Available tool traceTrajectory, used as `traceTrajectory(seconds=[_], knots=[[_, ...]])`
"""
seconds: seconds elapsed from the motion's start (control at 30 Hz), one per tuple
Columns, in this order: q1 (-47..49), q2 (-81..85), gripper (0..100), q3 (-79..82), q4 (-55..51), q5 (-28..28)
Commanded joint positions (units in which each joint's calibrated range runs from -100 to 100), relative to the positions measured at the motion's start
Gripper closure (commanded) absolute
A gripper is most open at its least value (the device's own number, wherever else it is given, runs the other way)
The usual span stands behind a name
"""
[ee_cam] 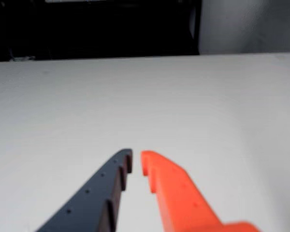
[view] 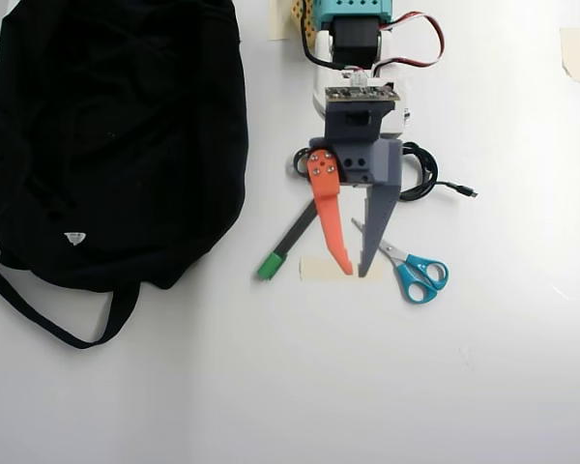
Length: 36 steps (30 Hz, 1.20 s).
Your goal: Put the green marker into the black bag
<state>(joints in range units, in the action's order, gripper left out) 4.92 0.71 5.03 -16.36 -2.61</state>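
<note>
- Green marker (view: 292, 242): lies flat on the white table (view: 483, 387), slanted, green cap toward the near left, black barrel running up to the far right beneath the orange finger; placed just left of the gripper and between it and the bag, apart from the bag in the overhead view.
- Black bag (view: 116, 126): spread flat at the far left of the overhead view, strap looping out at the near left, small white label showing; no clear opening is seen, so the way in for the marker cannot be told.
- Gripper (view: 354, 273): held out from the base, fingertips pointing near, over a strip of tan tape (view: 319, 269); judged to be hanging above the table, not on it.
- Pincer state: the orange and dark fingers are nearly closed, only a narrow slit left between the tips in the wrist view (ee_cam: 137, 162); nothing is held, only bare table seen beyond.
- Judgement: the marker is not yet gripped; the fingers would need opening and shifting left.
- Scissors (view: 414, 271), blue-handled, lie just right of the fingertips; a black cable (view: 423, 179) is coiled behind the arm.
- Count: one marker, one bag, one pair of scissors, one cable, one arm.
</note>
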Motion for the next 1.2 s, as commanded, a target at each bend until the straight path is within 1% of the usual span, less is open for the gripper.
traceTrajectory(seconds=[0.0,0.13,1.17], knots=[[-0.8,-2.4,97,-6.7,1.1,-0.1],[-0.8,-4.4,97,-8.7,1.1,-0.1],[-0.6,-4.5,98,-8.3,1.1,0.0]])
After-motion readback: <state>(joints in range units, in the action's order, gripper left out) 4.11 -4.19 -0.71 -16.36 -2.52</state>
